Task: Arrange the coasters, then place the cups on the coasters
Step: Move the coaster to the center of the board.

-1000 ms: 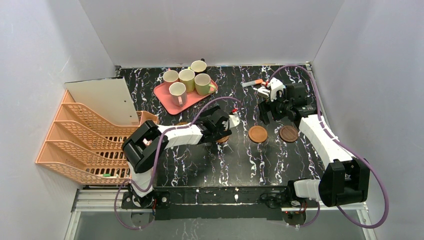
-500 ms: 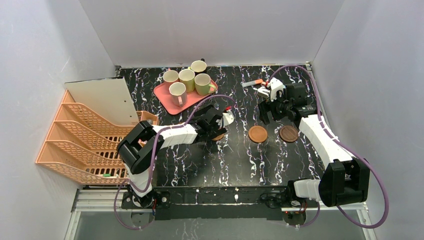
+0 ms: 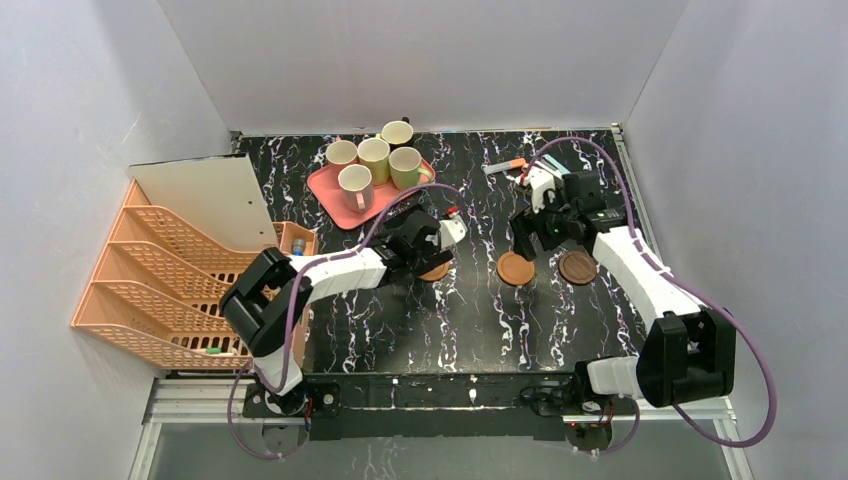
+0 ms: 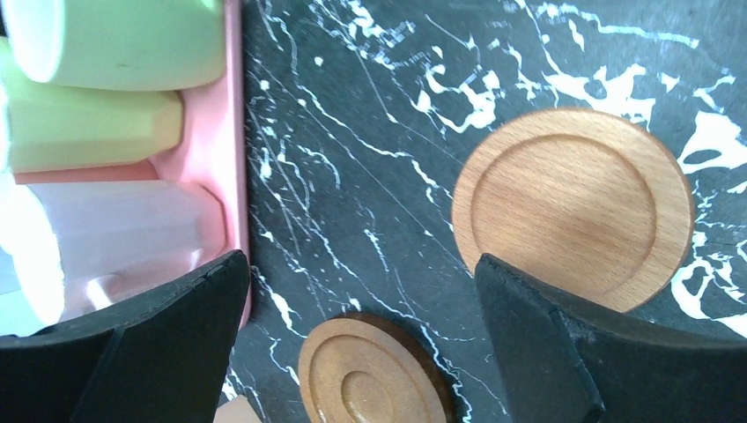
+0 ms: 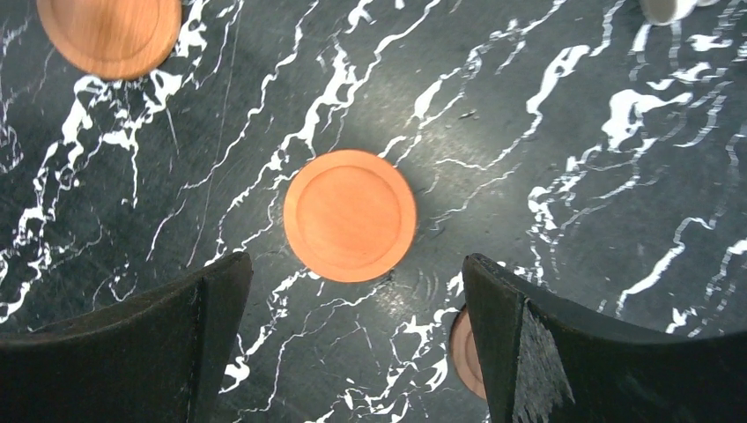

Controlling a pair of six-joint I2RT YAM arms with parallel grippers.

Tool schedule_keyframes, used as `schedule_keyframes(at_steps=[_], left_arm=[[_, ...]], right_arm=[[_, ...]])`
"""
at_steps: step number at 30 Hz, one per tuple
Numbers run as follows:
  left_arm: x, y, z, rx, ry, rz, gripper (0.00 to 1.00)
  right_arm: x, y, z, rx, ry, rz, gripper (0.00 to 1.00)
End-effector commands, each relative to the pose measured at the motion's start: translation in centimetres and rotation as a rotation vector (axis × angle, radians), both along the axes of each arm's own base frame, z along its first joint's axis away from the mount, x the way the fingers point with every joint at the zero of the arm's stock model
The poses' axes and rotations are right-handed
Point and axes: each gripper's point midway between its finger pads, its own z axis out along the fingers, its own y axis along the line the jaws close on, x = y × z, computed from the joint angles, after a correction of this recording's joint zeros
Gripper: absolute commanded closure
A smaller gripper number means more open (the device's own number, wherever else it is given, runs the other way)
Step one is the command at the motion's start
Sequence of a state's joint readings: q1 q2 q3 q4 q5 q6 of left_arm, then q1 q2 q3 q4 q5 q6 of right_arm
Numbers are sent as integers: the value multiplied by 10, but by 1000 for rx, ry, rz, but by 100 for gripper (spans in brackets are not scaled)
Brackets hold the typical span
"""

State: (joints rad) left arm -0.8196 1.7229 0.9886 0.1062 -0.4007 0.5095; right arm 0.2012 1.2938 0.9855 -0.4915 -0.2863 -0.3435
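Several cups (image 3: 374, 152) stand together on the pink tray (image 3: 335, 205) at the back; three of them (image 4: 88, 123) line the left edge of the left wrist view. My left gripper (image 3: 440, 238) (image 4: 361, 273) hangs open just right of the tray, above a ringed brown coaster (image 4: 374, 374), with a pale coaster (image 4: 573, 207) (image 3: 436, 271) to its right. My right gripper (image 3: 526, 238) (image 5: 357, 264) is open and empty over the table, just behind an orange coaster (image 5: 350, 214) (image 3: 516, 268). A darker coaster (image 3: 578, 267) (image 5: 462, 352) lies beside it, partly hidden by my right finger.
An orange tiered file rack (image 3: 170, 285) with a white board (image 3: 205, 200) on top fills the left side. A marker (image 3: 505, 165) and small white items lie at the back right. White walls enclose the table.
My left arm has risen a little. My right gripper has shifted slightly toward the front, over the orange coaster. Both stayed open.
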Motion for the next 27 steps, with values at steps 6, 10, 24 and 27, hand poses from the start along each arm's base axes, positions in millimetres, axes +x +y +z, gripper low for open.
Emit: schedule_keyframes(at_steps=[6, 10, 24, 27], left_arm=[[-2, 22, 81, -213, -108, 16, 2], [-7, 65, 92, -266, -139, 81, 2], [-53, 189, 62, -316, -232, 358, 2], [-56, 194, 50, -325, -225, 388, 2]], right_arm=[[-10, 5, -46, -172, 67, 75, 1], [6, -3, -54, -255, 9, 48, 1], [27, 9, -94, -391, -7, 83, 1], [23, 25, -99, -374, 16, 117, 1]])
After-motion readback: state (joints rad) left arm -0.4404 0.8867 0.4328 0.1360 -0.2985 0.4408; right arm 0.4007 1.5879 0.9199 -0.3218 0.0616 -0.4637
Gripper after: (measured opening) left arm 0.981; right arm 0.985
